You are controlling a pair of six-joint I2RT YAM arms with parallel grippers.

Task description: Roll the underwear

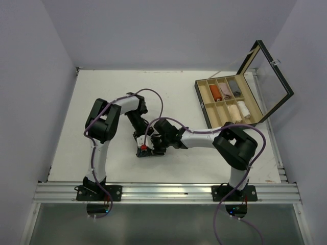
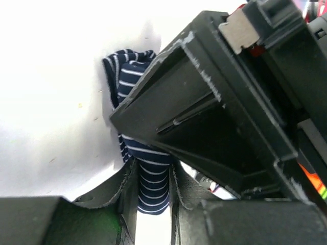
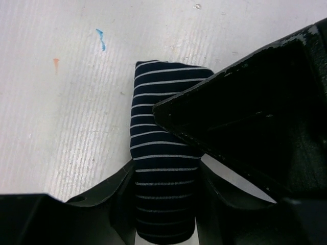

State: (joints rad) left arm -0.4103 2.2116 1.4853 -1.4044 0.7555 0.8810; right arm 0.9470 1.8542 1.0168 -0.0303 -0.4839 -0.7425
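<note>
Resting inside right gripper (image 3: 164,178), striped underwear (image 3: 162,132)

The top camera sits high behind the arm bases, looking down and forward, far enough back to take in the whole table (image 1: 102,92). The left wrist camera rides just behind the left gripper (image 2: 153,201) and looks along its fingers at very close range. The right wrist camera does likewise behind the right gripper (image 3: 164,204). Both wrist views share the striped cloth (image 2: 145,168) between the fingers.
</note>
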